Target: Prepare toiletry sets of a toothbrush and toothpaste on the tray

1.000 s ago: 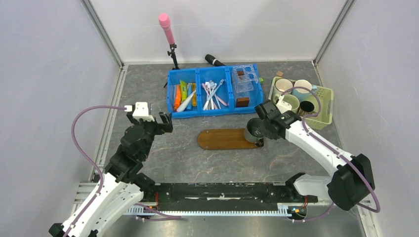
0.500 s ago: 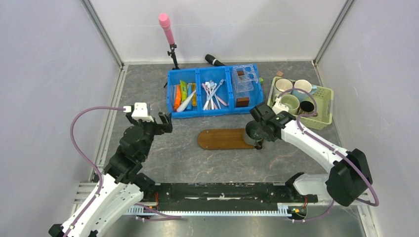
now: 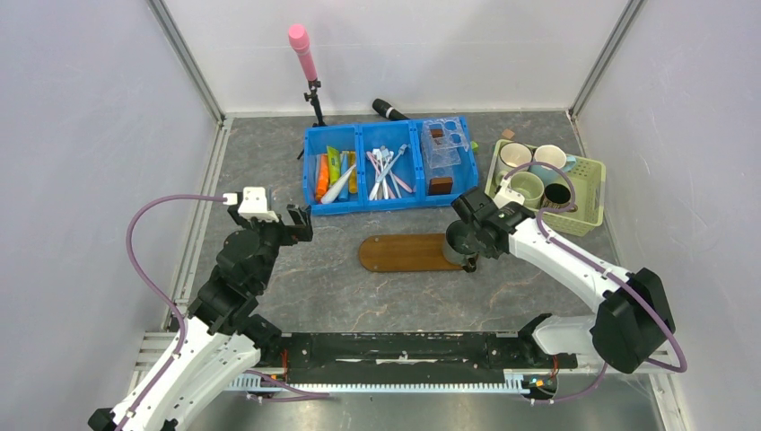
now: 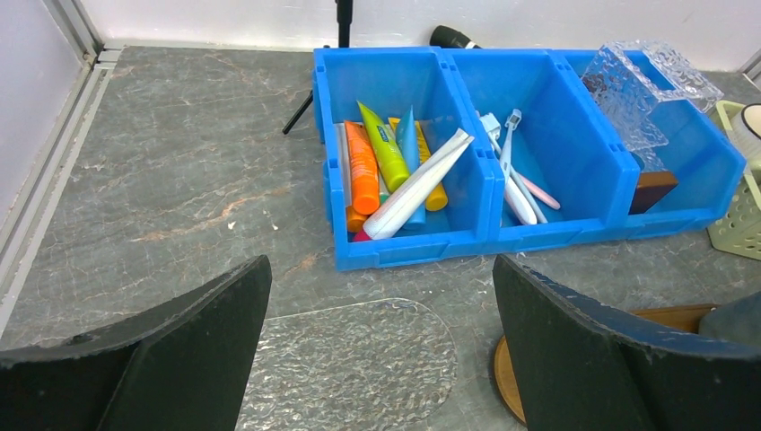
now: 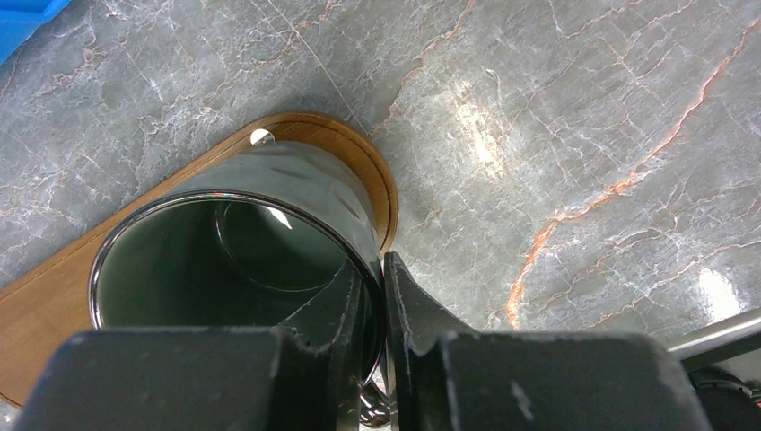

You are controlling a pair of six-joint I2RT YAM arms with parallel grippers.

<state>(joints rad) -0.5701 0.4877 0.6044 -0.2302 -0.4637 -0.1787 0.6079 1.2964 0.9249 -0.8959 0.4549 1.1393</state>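
My right tool [image 3: 468,251] is nearly closed, pinching the rim of a dark cup [image 3: 456,241] at the right end of the tray [image 3: 404,253], seen from above. The tray lies on the grey bench [image 3: 359,296] just in front of the blue bin [image 3: 359,206]. My left tool [image 3: 271,221] hangs wide open and holds nothing, left of the tray. From my left wrist, the tool [image 4: 381,278] frames the bin [image 4: 413,247]. The green toothpaste [image 4: 386,148] and the white toothpaste [image 4: 417,184] lie in its left compartment among orange and yellow tubes. The toothbrush [image 4: 505,153] lies in the middle compartment. A corner of the tray [image 4: 513,382] shows at lower right. From my right wrist, the tool [image 5: 381,305] grips the cup [image 5: 224,260] with one finger inside the wall and one outside. The cup sits over the tray's [image 5: 381,180] rounded end.
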